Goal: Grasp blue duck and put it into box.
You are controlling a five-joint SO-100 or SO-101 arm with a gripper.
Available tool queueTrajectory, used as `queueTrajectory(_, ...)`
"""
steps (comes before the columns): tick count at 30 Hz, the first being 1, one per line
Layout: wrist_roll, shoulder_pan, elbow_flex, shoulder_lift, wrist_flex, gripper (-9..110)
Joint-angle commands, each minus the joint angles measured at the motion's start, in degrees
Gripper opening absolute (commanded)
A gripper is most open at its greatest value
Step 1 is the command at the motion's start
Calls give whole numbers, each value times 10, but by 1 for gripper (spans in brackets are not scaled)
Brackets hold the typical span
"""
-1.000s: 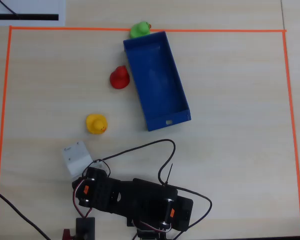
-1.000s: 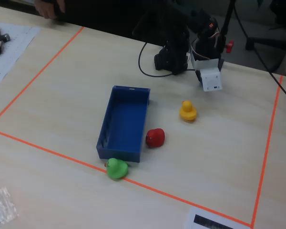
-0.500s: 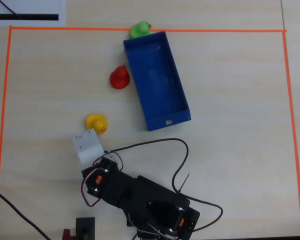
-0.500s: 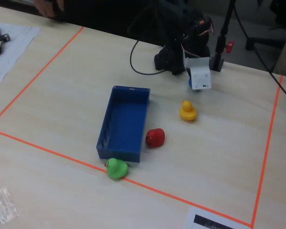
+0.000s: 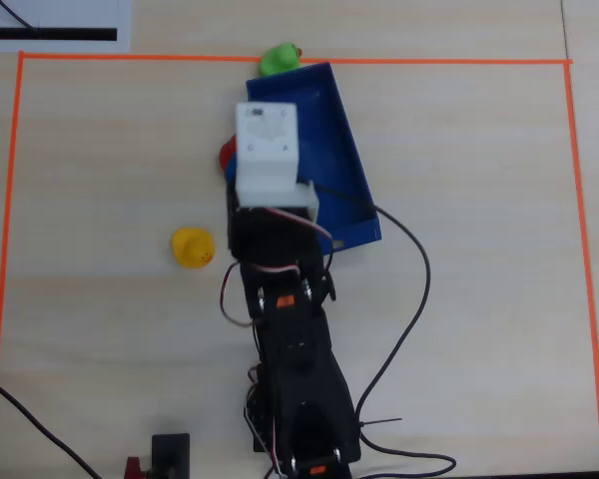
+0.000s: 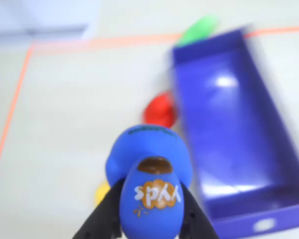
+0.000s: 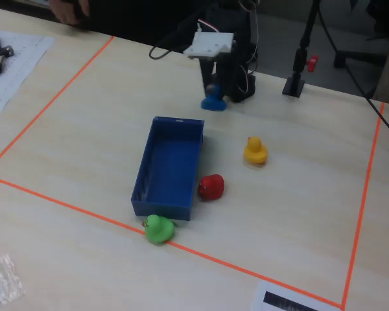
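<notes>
My gripper [image 6: 152,201] is shut on the blue duck [image 6: 149,164], with a black finger on each side of it. In the fixed view the gripper [image 7: 214,91] holds the duck [image 7: 214,102] up in the air, clear of the table. In the overhead view only a sliver of the duck [image 5: 230,172] shows under the white wrist mount [image 5: 267,150], just left of the box's left wall. The dark-blue box [image 5: 329,120] is open and empty. It lies to the right in the wrist view [image 6: 229,124] and shows in the fixed view [image 7: 170,168].
A red duck [image 7: 211,186] sits against the box's long side, close to the gripper in the overhead view [image 5: 224,153]. A green duck [image 7: 159,229] rests on the orange tape at the box's far end. A yellow duck [image 5: 193,247] stands alone. Cables trail by the arm's base [image 5: 299,399].
</notes>
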Motion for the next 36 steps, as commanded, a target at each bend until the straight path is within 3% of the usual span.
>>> queueTrajectory(1,3,51,-217,-171,-14,0)
queueTrajectory(6,-1,80,-330,-320,-45,0)
queueTrajectory(18,-27,104,-309,-477,-130,0)
queueTrajectory(26,-83,116,-163,-482,-259,0)
queueTrajectory(36,-115,120,-92,-484,-283,0)
